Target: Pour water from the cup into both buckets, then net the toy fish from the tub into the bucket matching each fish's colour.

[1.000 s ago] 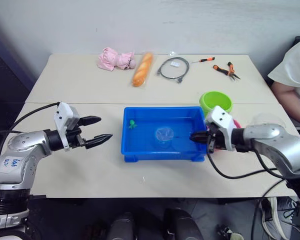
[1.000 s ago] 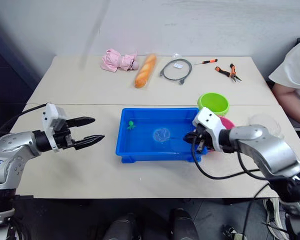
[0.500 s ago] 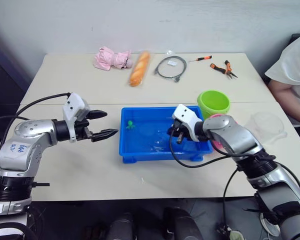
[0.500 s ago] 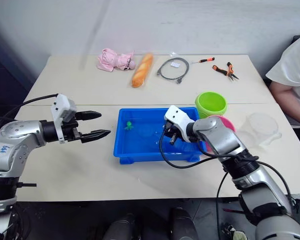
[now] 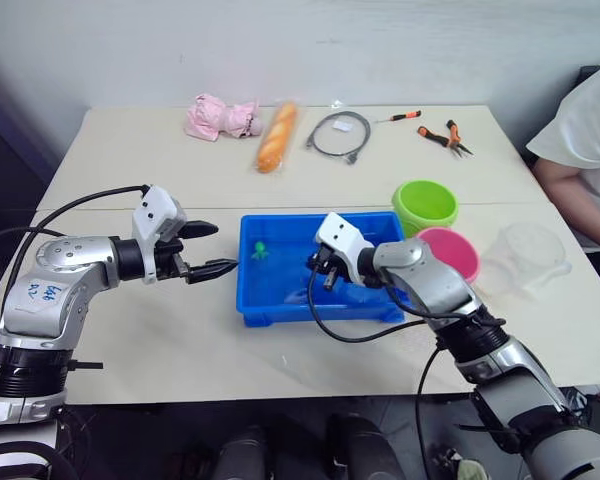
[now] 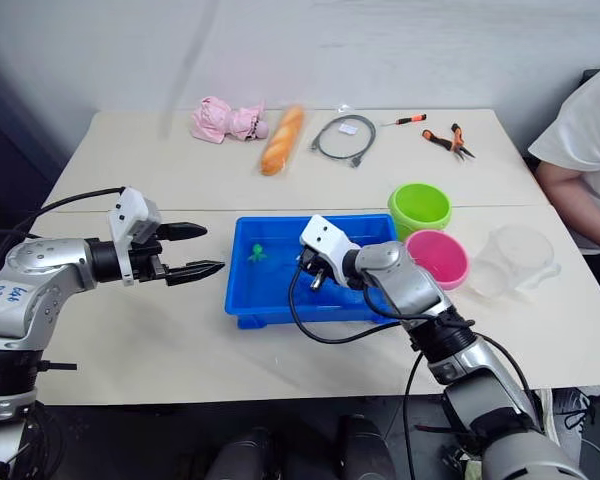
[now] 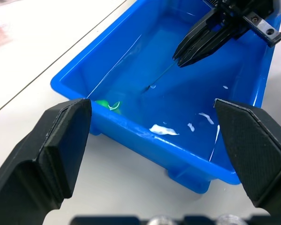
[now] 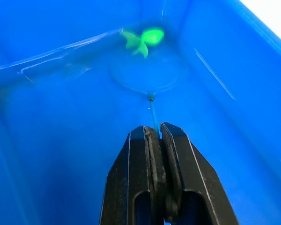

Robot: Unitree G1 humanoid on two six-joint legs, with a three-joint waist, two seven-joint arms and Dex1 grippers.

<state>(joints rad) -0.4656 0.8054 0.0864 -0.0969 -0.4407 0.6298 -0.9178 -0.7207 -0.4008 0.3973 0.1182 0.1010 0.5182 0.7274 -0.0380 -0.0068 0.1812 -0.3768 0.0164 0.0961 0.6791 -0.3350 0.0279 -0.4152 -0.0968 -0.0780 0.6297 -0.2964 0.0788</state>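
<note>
My left gripper [image 5: 212, 249] hovers over the counter [image 5: 180, 340] just at 9 o'clock of the tub [image 5: 280, 305], fingers spread wide, holding nothing. My right gripper [image 5: 314, 275] is inside the tub, fingers pressed together, pinching the net [image 8: 147, 75] by its thin handle. In the right wrist view the hoop lies low in the water, and a green fish [image 8: 143, 38] sits just beyond its far rim, near the tub's corner. In the head view that fish [image 5: 263, 249] is at 10 o'clock in the tub, close to the wall nearest my left gripper. I can't tell if hoop and fish touch.

Pink bucket [image 5: 447, 252] stands just at 3 o'clock of the tub, green bucket [image 5: 426, 206] just behind it at 2 o'clock of the tub. Clear cup [image 5: 525, 258] sits at 3 o'clock of the pink bucket, near a person's arm [image 5: 570, 195].

Far side of the counter: pink cloth [image 5: 218, 117], bread loaf [image 5: 275, 136], coiled cable [image 5: 338, 133], screwdriver [image 5: 400, 117], pliers [image 5: 442, 139].
</note>
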